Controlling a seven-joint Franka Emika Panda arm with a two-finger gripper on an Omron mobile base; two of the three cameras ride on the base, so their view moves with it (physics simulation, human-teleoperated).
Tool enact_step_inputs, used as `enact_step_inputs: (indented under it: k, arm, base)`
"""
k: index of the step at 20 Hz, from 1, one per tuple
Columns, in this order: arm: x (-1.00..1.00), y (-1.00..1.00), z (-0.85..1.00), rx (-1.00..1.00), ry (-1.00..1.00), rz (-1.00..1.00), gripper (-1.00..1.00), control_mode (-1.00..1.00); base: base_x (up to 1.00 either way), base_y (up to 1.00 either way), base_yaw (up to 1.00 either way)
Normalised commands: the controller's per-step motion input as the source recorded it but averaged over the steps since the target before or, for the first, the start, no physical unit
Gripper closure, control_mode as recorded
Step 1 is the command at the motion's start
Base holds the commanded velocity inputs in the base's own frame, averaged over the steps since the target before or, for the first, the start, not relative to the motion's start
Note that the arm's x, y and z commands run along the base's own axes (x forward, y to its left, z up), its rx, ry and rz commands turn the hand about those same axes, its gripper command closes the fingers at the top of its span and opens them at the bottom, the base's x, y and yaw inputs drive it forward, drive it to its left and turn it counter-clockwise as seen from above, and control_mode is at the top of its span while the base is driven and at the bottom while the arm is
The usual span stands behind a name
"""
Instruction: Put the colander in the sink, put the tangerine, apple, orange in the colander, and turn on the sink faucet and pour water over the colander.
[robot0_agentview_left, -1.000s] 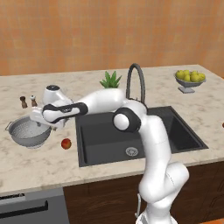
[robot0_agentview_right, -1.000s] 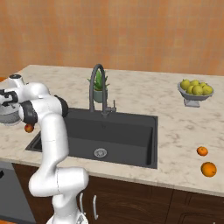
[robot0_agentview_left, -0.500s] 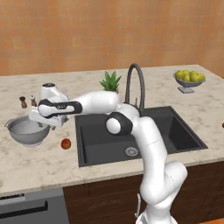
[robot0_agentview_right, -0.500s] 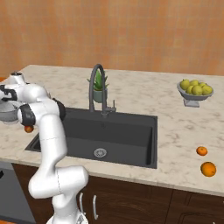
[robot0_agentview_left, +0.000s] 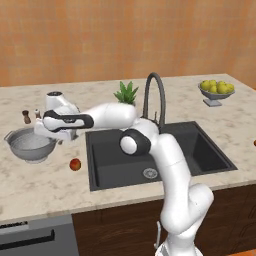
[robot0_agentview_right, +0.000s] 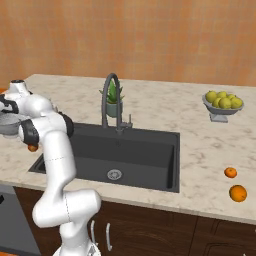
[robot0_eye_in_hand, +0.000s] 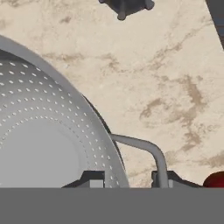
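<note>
On the counter left of the sink (robot0_agentview_left: 155, 150), the gripper (robot0_eye_in_hand: 127, 178) is closing over the colander (robot0_agentview_left: 30, 144) rim.

The arm is now reaching higher and farther left than a second ago, and the fingers (robot0_eye_in_hand: 92, 178), wide apart then, are drawing in on either side of the colander wall beside its handle (robot0_eye_in_hand: 148, 151); whether they are already pinching it cannot be told. That suggests the first step, carrying the colander to the sink, is just beginning. The dark basin is holding nothing but its drain (robot0_agentview_left: 150, 173), under the gooseneck sink faucet (robot0_agentview_left: 154, 97). The colander is sitting empty. The grey footed fruit bowl (robot0_agentview_right: 221, 105) is holding yellow lemons. The apple (robot0_agentview_left: 75, 164) is lying near the colander; the larger orange fruit (robot0_agentview_right: 238, 193) and the smaller one (robot0_agentview_right: 230, 172) are waiting right of the sink.
</note>
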Motion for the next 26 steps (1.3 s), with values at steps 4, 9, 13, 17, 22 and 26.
enact_step_inputs:
  k: [4,9,13,17,22,26]
  arm:
    - [-0.07,-0.28,0.28,0.19,-0.35,-0.18,1.00,-1.00]
    - [-0.20,-0.48,0.41,0.24,-0.21,-0.17,1.00,-1.00]
    - [-0.60,-0.65,0.34,0.24,-0.02,0.00,1.00,-1.00]
    - [-0.50,-0.81,0.24,0.15,0.00,0.00,1.00,-1.00]
    - [-0.32,-0.69,0.43,0.02,0.14,0.00,1.00,-1.00]
    - [-0.42,-0.71,0.36,0.00,0.17,0.00,1.00,-1.00]
  base:
    - [0.00,0.00,0.00]
    - [0.00,0.00,0.00]
    - [0.00,0.00,0.00]
    - [0.00,0.00,0.00]
    - [0.00,0.00,0.00]
    - [0.00,0.00,0.00]
